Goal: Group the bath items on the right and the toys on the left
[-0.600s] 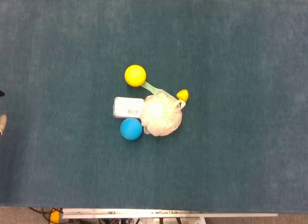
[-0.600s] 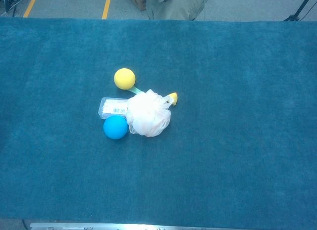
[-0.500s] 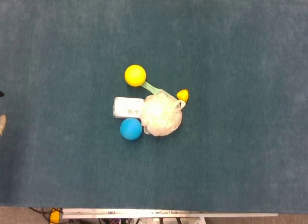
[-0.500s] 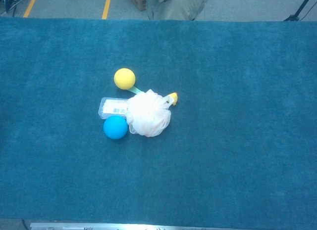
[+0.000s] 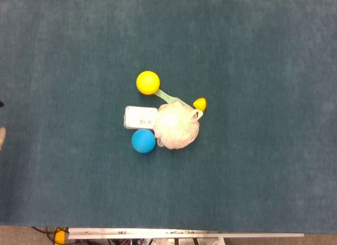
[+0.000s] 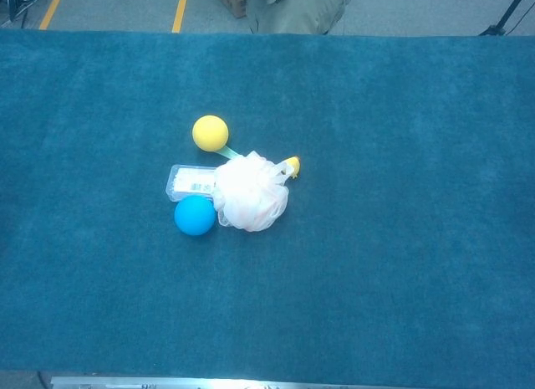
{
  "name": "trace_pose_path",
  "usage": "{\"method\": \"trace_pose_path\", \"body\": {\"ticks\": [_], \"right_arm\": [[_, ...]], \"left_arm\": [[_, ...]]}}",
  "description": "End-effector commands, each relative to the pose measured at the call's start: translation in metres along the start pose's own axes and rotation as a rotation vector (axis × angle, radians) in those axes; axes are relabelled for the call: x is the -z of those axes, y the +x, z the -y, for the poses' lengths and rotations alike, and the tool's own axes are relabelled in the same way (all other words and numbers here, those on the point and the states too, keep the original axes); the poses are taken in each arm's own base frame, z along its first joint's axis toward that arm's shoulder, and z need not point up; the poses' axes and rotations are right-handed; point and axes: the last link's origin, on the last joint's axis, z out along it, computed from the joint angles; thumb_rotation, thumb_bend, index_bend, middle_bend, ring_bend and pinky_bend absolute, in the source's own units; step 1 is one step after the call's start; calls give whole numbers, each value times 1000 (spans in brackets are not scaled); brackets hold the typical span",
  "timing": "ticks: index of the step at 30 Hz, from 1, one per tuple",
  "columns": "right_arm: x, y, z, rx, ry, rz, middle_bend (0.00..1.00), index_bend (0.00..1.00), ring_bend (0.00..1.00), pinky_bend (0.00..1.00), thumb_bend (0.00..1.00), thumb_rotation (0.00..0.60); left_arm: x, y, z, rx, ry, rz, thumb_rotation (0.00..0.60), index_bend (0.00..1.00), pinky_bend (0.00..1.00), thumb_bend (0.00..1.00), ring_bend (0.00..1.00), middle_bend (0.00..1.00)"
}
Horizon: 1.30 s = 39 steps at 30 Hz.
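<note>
hands: neither clearly in frame, state unknown
cluster: mid surface [image 5: 274,55]
loofah [image 5: 178,126]: touches blue ball [image 5: 143,140], white box [image 5: 138,117]
yellow ball [image 5: 148,82]: behind box
small yellow toy [image 5: 199,104]: beside loofah

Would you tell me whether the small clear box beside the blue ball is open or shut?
Shut: the clear box lies flat with its labelled lid on, one end tucked under the white bath pouf.
</note>
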Motion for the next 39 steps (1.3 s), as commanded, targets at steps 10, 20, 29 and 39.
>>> {"method": "trace_pose_path", "body": {"ticks": [10,20,29,39], "right_arm": [[-41,9,63,40,296,87,388,338,313,437,61,600],[-64,-7,116,163,480,175,290,228,211,341,0,600],[-85,-37,164,213,588,267,109,5,63,202,0,600],[-112,-70,205,252,633,303,94,0,49,189,0,600]], "left_arm": [[15,10,10,-5,28,-3,600,320,257,336,294,356],[22,11,20,-10,58,3,600,320,256,336,294,350],[25,9,22,-1,66,4,600,319,247,337,282,308],[33,10,28,0,92,4,600,319,247,337,281,296]]}}
